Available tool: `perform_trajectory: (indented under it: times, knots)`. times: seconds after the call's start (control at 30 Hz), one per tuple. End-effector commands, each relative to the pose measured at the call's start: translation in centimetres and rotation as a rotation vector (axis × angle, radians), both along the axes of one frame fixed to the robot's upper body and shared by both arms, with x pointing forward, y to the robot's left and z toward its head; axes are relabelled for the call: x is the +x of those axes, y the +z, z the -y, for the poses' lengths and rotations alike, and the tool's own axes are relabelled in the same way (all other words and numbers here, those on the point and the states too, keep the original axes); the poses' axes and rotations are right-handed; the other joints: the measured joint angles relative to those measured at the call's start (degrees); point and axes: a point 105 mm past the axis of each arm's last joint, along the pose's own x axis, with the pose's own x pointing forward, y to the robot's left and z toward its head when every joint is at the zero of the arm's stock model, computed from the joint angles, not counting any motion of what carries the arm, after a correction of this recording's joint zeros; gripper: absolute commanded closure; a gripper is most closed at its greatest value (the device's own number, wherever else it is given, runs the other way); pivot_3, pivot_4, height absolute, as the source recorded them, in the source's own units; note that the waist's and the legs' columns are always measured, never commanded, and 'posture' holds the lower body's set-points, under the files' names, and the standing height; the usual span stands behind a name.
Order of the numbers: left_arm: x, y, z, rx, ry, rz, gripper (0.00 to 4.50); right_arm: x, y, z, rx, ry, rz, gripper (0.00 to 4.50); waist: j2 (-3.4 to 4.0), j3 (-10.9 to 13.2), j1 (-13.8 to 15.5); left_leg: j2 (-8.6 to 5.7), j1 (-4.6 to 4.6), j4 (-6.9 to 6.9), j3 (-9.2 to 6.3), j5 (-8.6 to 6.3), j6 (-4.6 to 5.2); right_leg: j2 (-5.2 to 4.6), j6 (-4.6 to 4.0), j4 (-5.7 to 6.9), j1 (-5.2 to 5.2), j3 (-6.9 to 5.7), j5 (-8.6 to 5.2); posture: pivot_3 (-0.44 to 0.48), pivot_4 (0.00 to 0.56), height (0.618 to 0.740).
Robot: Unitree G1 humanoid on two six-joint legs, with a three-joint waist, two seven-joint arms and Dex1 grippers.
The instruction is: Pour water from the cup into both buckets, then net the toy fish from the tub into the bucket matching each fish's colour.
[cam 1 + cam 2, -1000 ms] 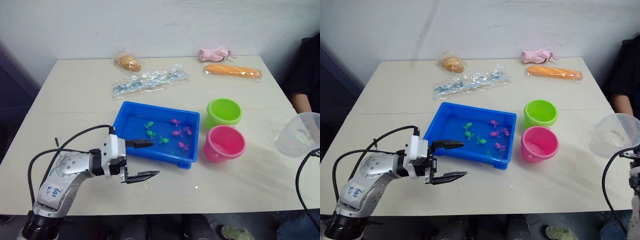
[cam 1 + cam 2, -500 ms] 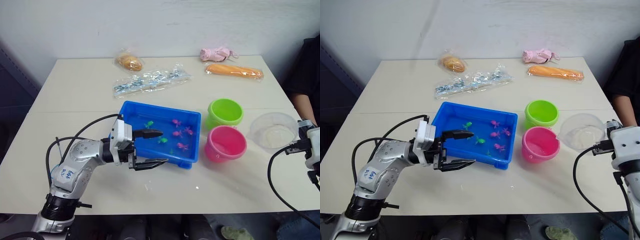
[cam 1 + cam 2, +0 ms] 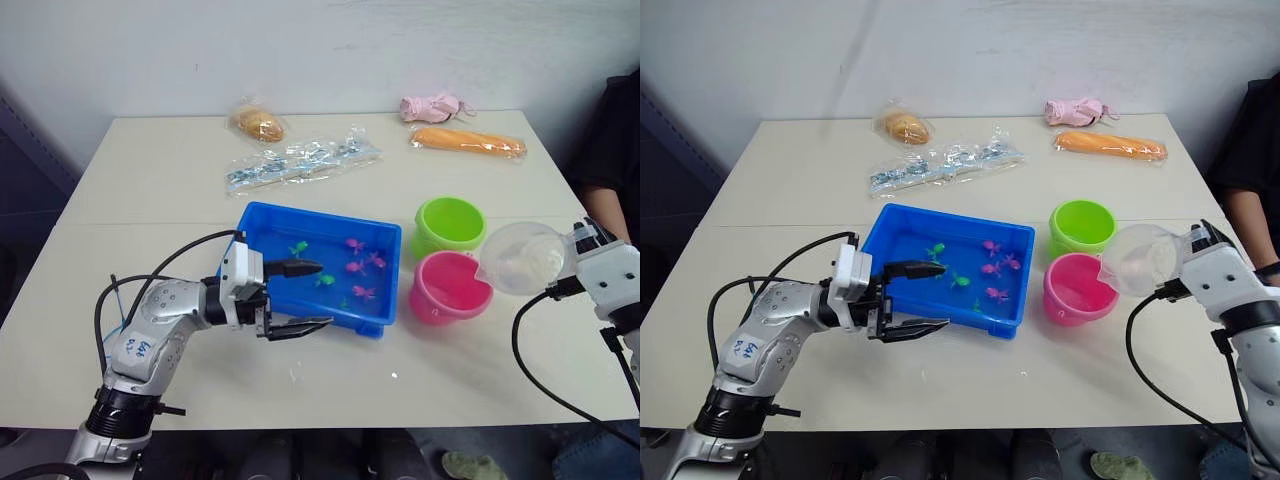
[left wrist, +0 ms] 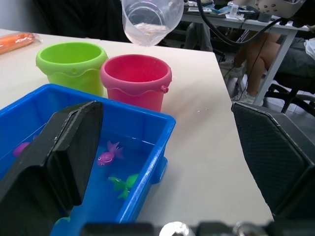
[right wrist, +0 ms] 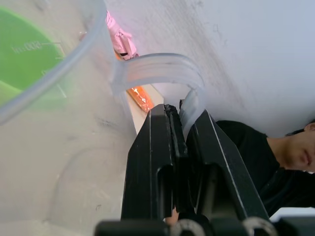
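Note:
The clear cup (image 3: 520,258) hangs tilted, its mouth turned toward the pink bucket (image 3: 450,287) and just right of that bucket's rim. My right gripper (image 5: 183,110) is shut on the cup's handle (image 5: 162,69). A little water lies in the cup (image 4: 150,19). The green bucket (image 3: 448,225) stands just behind the pink one. Left of both lies the blue tub (image 3: 262,232), holding water with green fish (image 3: 298,248) and pink fish (image 3: 352,243). My left gripper (image 3: 322,295) is open and empty, hovering over the tub's near left edge.
Along the table's far side lie a bagged bun (image 3: 258,124), a clear packet (image 3: 300,160), a long orange bagged item (image 3: 466,141) and a pink folded umbrella (image 3: 432,107). A person in dark clothes (image 3: 615,150) sits at the right edge.
My right gripper has brought the cup in from the right edge, raised it and tipped it toward the pink bucket. My left gripper moved up to the tub's edge, then held still.

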Motion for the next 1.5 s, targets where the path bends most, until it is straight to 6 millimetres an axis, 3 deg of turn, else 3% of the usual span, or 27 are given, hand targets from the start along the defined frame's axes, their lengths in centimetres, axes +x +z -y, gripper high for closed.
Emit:
perform_trajectory:
  times: [0.03,0.7,1.13,1.5]
  knots:
    - [0.0,0.5,-0.1,-0.008,0.012,0.038,0.0,0.0,1.3,-0.4,-0.067,0.002,0.067,4.47,0.0,0.0,0.0,0.0,0.0,0.01,0.0,0.0,0.0,0.0,0.0,0.0,0.0,0.0,0.0,0.0,0.15,0.74]
    - [-0.5,0.5,0.6,-0.034,0.024,0.037,0.0,0.8,1.8,-1.2,-0.296,0.001,0.142,4.47,-0.01,0.0,-0.15,0.01,0.0,0.02,0.01,0.01,-0.01,0.01,0.0,0.01,0.0,0.02,0.0,0.0,0.15,0.74]
    - [-0.8,0.4,1.0,-0.034,0.021,0.041,0.0,0.8,1.8,-0.5,-0.32,-0.012,0.174,4.47,-0.03,0.02,-0.13,0.03,0.0,0.03,0.0,0.02,-0.02,0.01,0.0,0.02,0.0,0.01,0.0,0.0,0.15,0.74]
    - [-0.6,0.4,1.0,-0.035,0.035,0.058,0.0,1.1,2.0,-1.2,-0.349,0.002,0.202,4.47,-0.03,0.02,-0.14,0.03,0.0,0.03,0.0,0.02,-0.02,0.02,0.0,0.02,0.0,0.02,0.0,0.0,0.15,0.74]
